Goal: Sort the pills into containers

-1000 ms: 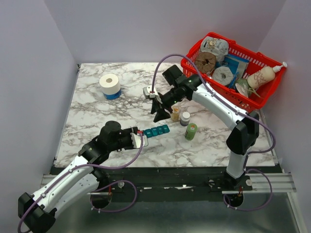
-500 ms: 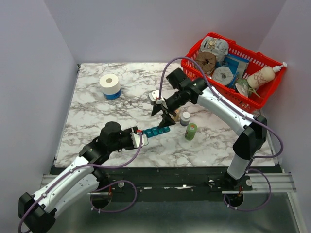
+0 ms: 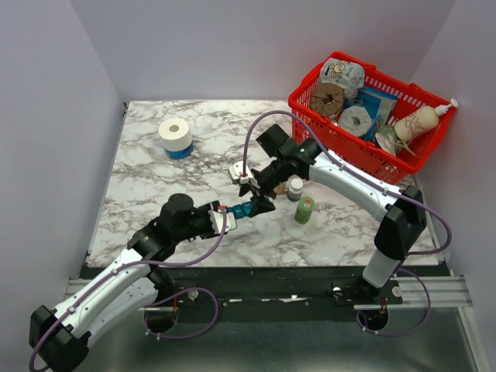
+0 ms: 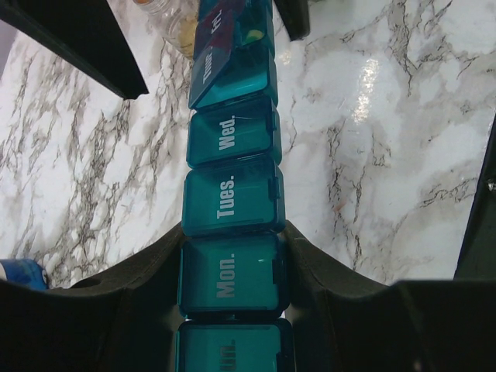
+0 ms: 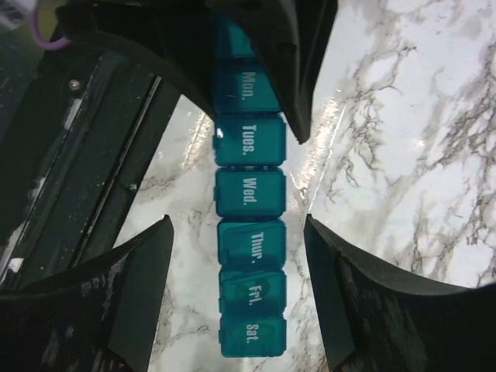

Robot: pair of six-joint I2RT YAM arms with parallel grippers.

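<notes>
The pill organiser (image 4: 232,201) is glossy, translucent teal plastic; the table (image 4: 403,116) is polished marble-look; the basket (image 3: 430,151) is red plastic mesh.

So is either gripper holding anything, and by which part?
The left gripper clamps the organiser at its Mon. compartment. The right gripper is open astride the Thur. end, holding nothing.

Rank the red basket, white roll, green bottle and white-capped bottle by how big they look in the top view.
1. red basket, by far the largest
2. white roll
3. green bottle
4. white-capped bottle
The two bottles look close in size, so their order is unsure.
</notes>
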